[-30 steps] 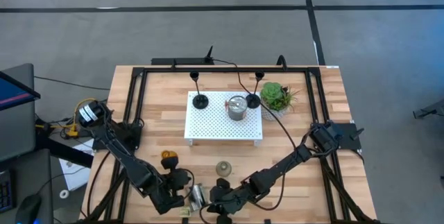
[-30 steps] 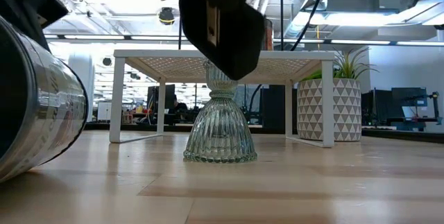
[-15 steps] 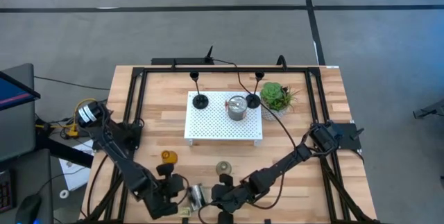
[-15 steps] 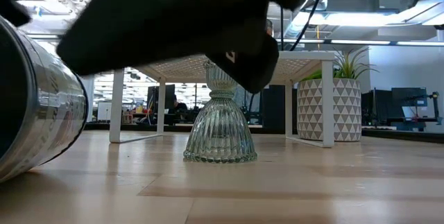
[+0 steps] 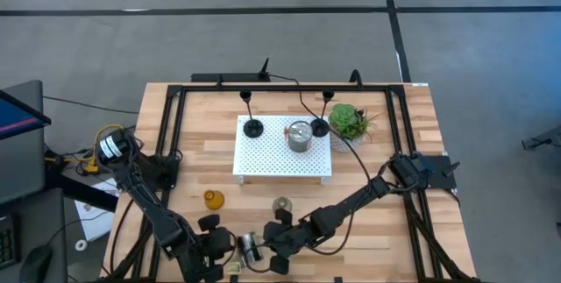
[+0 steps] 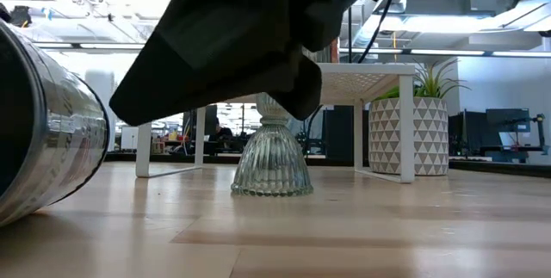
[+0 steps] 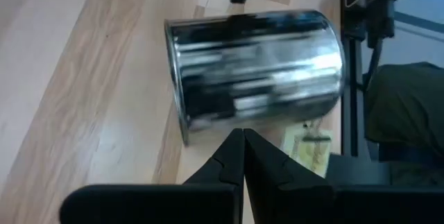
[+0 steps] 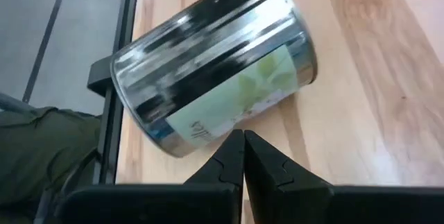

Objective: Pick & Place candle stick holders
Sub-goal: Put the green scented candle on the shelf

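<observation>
A shiny silver cup (image 5: 248,248) lies on its side near the table's near edge, between my two grippers; it also shows in the low view (image 6: 52,123). My left gripper (image 5: 216,246) is shut, its tips (image 7: 243,135) at the cup's side. My right gripper (image 5: 275,241) is shut, its tips (image 8: 243,135) at the cup's labelled side (image 8: 236,106). The amber holder (image 5: 213,199) and the grey-green glass holder (image 5: 282,205) stand on the table. A second silver cup (image 5: 300,136) and two black holders (image 5: 252,127) (image 5: 320,127) stand at the white tray (image 5: 263,165). My left gripper's shut tips stand at the lying cup's side wall (image 7: 239,116); I cannot tell whether they touch it. My right gripper's shut tips stand at the cup's labelled wall (image 8: 239,116); I cannot tell whether they touch it.
A green potted plant (image 5: 351,123) stands right of the tray. Black frame rails (image 5: 171,134) run along the table's left, right and far sides. My right arm's dark body (image 6: 241,46) hangs in front of the glass holder (image 6: 271,162) in the low view.
My left gripper has drawn back toward the table's near left. My right gripper has gone a little toward the far edge, and its arm has swung low across the low view. The grey-green holder has slid slightly toward the far edge. The lying cup has stayed.
</observation>
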Robot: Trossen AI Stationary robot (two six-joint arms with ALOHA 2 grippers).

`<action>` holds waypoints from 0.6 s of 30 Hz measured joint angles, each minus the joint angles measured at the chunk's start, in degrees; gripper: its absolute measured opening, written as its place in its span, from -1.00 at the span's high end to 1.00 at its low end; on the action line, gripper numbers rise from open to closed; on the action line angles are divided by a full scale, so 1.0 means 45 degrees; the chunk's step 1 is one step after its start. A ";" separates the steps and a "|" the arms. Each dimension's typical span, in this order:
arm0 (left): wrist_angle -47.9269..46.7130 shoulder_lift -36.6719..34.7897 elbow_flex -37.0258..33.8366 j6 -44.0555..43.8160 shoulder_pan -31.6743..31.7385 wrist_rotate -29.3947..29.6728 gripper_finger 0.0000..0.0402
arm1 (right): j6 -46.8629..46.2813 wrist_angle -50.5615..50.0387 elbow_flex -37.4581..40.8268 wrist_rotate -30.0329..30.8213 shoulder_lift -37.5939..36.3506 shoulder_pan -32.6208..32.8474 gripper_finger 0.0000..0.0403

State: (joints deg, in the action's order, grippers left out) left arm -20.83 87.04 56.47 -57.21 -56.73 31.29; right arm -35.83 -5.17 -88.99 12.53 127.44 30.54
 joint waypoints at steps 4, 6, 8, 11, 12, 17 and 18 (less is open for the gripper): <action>0.0487 0.0777 0.0010 0.0286 0.0566 -0.0800 0.98 | 0.0056 -0.0014 0.0000 -0.0014 -0.0002 -0.0055 1.00; 0.0567 0.1205 -0.0009 0.0317 0.0801 -0.0997 0.98 | 0.0053 -0.0065 0.0000 -0.0045 -0.0010 -0.0053 1.00; 0.0921 0.1523 -0.0010 0.0479 0.1001 -0.1010 0.98 | 0.0053 -0.0136 0.0000 -0.0053 -0.0010 -0.0053 1.00; 0.1480 0.1847 -0.0010 0.1115 0.1272 -0.1112 0.98 | 0.0053 -0.0136 0.0000 -0.0069 -0.0027 -0.0032 1.00; 0.1702 0.1882 -0.0014 0.1414 0.1365 -0.1218 0.98 | 0.0053 -0.0136 0.0000 -0.0088 -0.0037 -0.0026 1.00; 0.2366 0.1846 -0.0024 0.2565 0.1836 -0.1559 0.98 | -0.0439 -0.0823 -0.0010 -0.0331 -0.0068 0.0020 1.00; 0.2433 0.1825 -0.0024 0.2608 0.1913 -0.1602 0.98 | -0.0627 -0.1094 -0.0010 -0.0369 -0.0068 0.0069 1.00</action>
State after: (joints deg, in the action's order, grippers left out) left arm -9.88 95.25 56.36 -45.47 -48.12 24.08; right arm -38.66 -10.09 -89.03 10.87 127.13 30.85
